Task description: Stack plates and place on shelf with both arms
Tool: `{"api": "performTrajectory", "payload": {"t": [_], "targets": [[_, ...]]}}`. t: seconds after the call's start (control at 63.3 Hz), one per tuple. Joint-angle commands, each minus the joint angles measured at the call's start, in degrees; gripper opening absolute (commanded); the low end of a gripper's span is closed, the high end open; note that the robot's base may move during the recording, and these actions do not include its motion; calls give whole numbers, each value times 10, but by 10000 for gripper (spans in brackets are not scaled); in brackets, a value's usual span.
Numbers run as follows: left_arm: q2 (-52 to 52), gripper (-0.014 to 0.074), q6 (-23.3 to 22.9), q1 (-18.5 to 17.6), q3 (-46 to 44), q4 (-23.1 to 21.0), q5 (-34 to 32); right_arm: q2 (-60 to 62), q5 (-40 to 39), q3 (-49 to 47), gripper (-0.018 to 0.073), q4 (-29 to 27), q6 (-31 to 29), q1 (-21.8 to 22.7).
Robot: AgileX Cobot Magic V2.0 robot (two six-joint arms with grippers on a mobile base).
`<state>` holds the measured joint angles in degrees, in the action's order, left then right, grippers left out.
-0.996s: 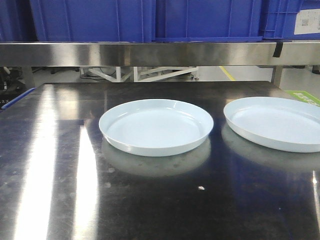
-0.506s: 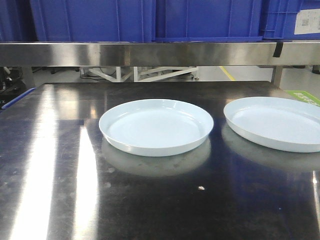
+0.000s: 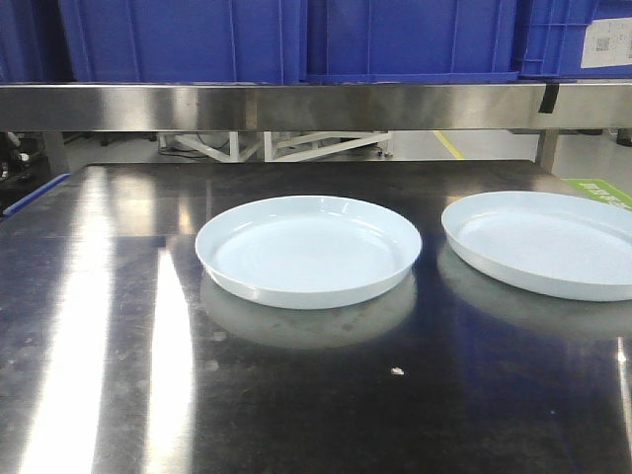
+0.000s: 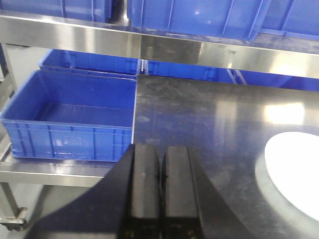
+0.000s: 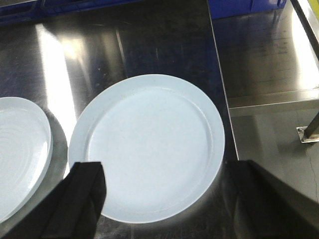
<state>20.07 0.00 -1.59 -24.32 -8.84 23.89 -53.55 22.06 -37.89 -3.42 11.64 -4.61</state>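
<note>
On the table (image 3: pixel 99 346), front view: centre plate (image 3: pixel 308 252) sits mid-table. The right plate (image 3: pixel 543 242) is at its 3 o'clock, near but not touching. Both lie flat, rims up, not stacked yet. The shelf (image 3: pixel 296 104) runs at 12 o'clock above, carrying blue bins (image 3: pixel 395 35).

Wrist views: left gripper (image 4: pixel 160 149) has fingers pressed together and empty, w/ centre plate off at its 3-4 o'clock. The right gripper (image 5: pixel 164 167) is spread wide, holds nothing, right plate framed between its fingers.

Handling, my guess: rigid, glossy so slippery, prob. chips if dropped. Shallow, so little wall to pinch; take the rim, one finger under, one inside. For the stack, grip rim at 9 and 3 w/ both arms.

Hidden: right plate cut by frame edge in front view, and no arms show there. Free shelf space can't tell. Material unclear, so weight unknown.
</note>
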Motion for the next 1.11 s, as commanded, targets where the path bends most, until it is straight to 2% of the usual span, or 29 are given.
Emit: {"api": "performTrajectory", "payload": {"t": [0.0,0.19,0.822,0.869,0.949,1.028,1.091], "targets": [[3,99,0,-3,-14,13,-50,2,-39,-21,592,2,-4,2],[3,99,0,-28,-14,49,-50,2,-39,-21,592,2,-4,2],[3,99,0,-29,-14,49,-50,2,-35,-21,587,2,-4,2],[3,99,0,-29,-14,49,-50,2,-35,-20,557,2,-4,2],[3,99,0,-29,-14,49,-50,1,-32,-19,443,2,-4,2],[3,99,0,-29,-14,49,-50,1,-21,-19,271,2,-4,2],[3,99,0,-29,-14,49,-50,1,-11,-19,74,2,-4,2]]}}
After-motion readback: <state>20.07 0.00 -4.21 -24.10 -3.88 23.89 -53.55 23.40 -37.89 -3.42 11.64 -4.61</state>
